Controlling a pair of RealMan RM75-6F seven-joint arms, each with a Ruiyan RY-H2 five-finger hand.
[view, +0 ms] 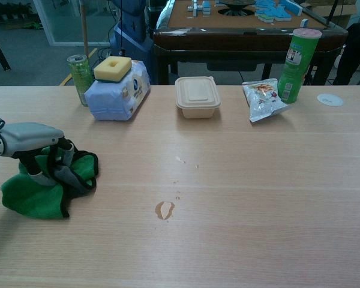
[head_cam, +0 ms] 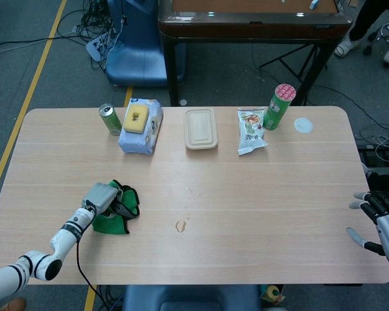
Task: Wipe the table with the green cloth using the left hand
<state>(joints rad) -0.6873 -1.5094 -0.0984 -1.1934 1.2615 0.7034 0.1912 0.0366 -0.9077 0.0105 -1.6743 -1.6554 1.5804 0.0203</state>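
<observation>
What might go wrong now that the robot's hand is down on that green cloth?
The green cloth lies bunched under the left hand, so it may slip free or smear rather than wipe. The small spill sits some way to the right, so a short sweep could miss it. A wide sweep toward the back could nudge the wipes pack or the can.

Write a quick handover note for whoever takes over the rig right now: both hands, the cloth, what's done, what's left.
Left hand: fingers curled down into the crumpled green cloth with black edging at the table's front left; grip looks closed but is not confirmed.
Right hand: open, idle at the right edge.
Small brown spill sits mid-table, to the right of the cloth, unwiped.
Done: cloth reached.
Left: secure the cloth, wipe the spill.
</observation>
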